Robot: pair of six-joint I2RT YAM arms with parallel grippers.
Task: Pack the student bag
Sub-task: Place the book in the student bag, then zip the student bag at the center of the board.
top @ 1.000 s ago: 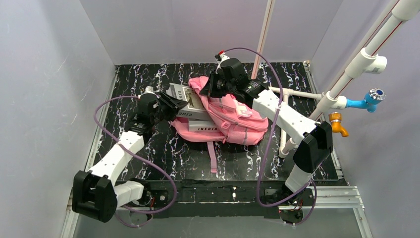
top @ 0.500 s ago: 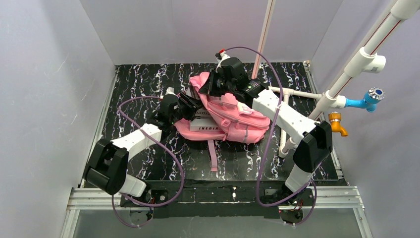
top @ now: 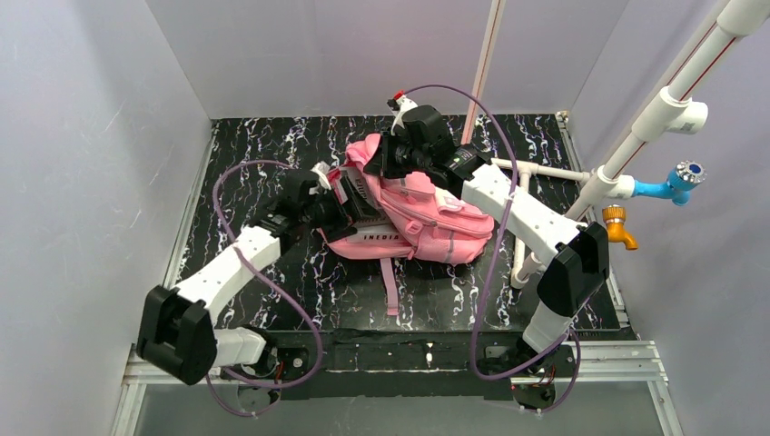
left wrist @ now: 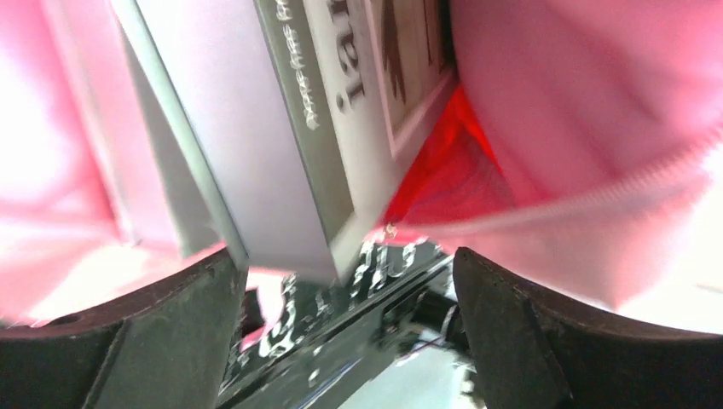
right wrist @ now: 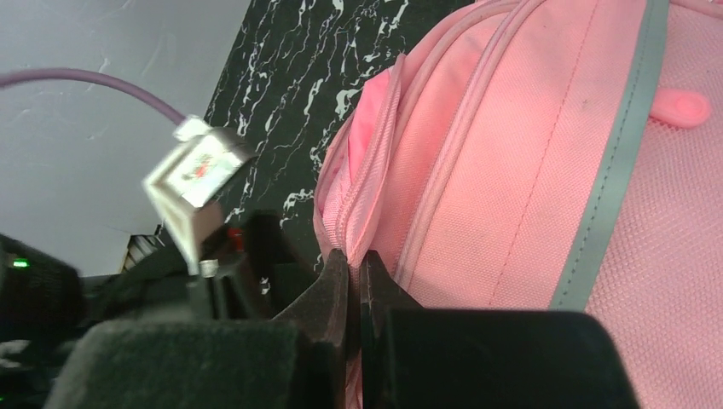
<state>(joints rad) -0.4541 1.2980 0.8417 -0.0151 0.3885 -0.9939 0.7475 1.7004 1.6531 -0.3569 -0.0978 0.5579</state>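
The student bag (top: 436, 222), soft pink woven fabric with a grey stripe, is lying mid-frame on the black white-veined table (top: 263, 150). The right gripper (right wrist: 354, 264) is pinching its zipper edge. The left gripper (left wrist: 343, 256) is gaping wide around a grey, sharp-cornered book (left wrist: 247, 153); a white spine (top: 381, 236) is showing "INEDIA".

I work over a black table (top: 254, 136) veined with white, with pale walls (top: 82, 136) closing in on three sides. A thick white pipe (top: 672, 100) slants up on my right. It carries a blue tap (top: 679, 180), and an orange tap (top: 620, 227) sits just below. A metal rail (top: 617, 360) edges the near side.
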